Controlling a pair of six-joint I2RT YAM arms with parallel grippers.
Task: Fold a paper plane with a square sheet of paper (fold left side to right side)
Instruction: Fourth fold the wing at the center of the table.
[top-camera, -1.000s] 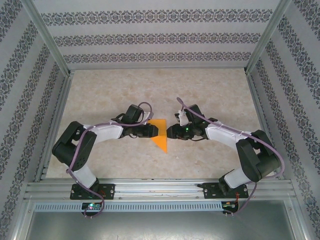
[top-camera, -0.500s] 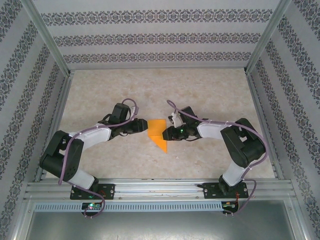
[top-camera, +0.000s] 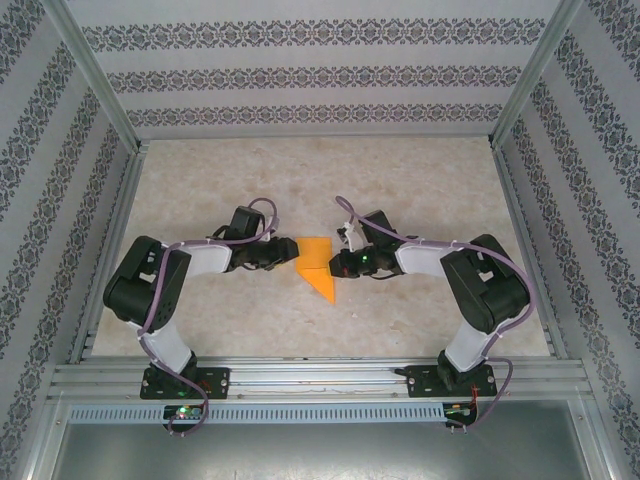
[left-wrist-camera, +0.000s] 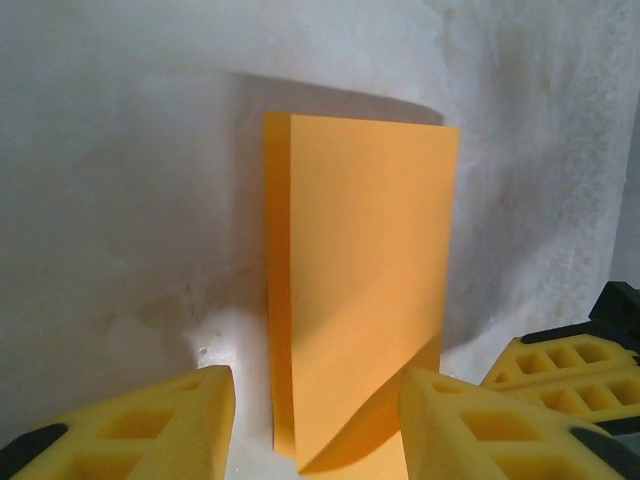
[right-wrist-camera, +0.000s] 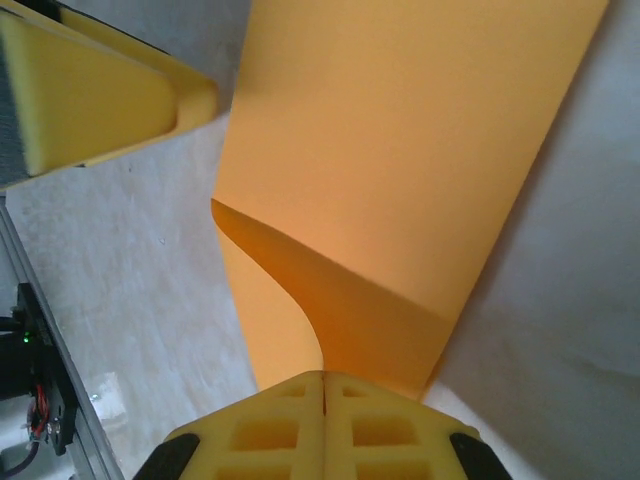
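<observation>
Right at the fingertips of the right gripper the square sheet of paper begins. The two yellow pads are pressed together with no gap, and a curled-up layer of the orange paper runs down into their seam, so I judge it pinched there rather than merely touched. Ahead of those pads the sheet spreads out broad and partly folded, one layer lifting off the other. From overhead its long axis runs crosswise to the line between the two grippers, squared off at the end away from the arm bases and tapering to a point at the end toward them. Just past the sheet, on its far side from the right gripper, is the left gripper, jaws partway apart. Its own camera shows the paper's edge rising in the gap between its two fingers, with neither pad plainly closed on it. So the paper lies directly between the grippers, each meeting an opposite long edge. The right arm has the firmer hold, and a left-over-right fold would carry the left gripper's edge across toward the right gripper. Both arms are low, elbows thrown out wide, forearms angled inward, wrists facing each other near the middle of the table.
</observation>
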